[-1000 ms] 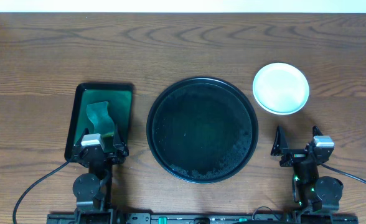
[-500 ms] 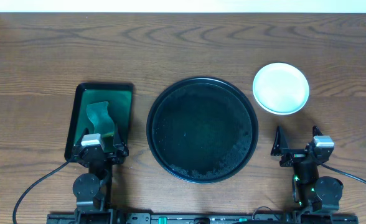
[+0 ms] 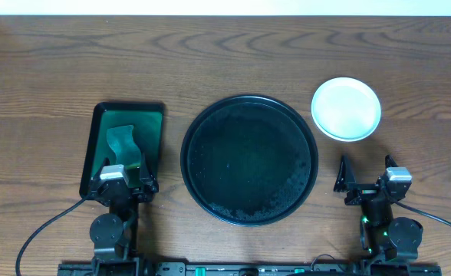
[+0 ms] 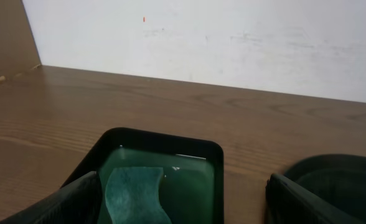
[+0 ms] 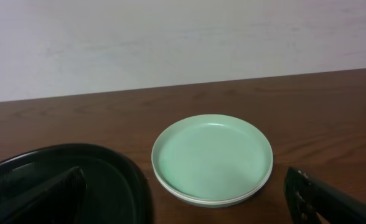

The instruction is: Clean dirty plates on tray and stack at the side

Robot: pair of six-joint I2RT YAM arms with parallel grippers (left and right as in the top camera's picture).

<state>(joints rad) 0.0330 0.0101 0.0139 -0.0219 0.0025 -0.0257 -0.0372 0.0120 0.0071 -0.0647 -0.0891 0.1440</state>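
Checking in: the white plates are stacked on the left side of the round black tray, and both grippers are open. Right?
Not quite. The white plates are stacked on the right side of the round black tray, as the overhead view shows. The left gripper and right gripper are open.

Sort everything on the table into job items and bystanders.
Job:
plates, stacked beside the round tray
round tray
sponge, likely for wiping

Bystanders:
green tray, holding the sponge
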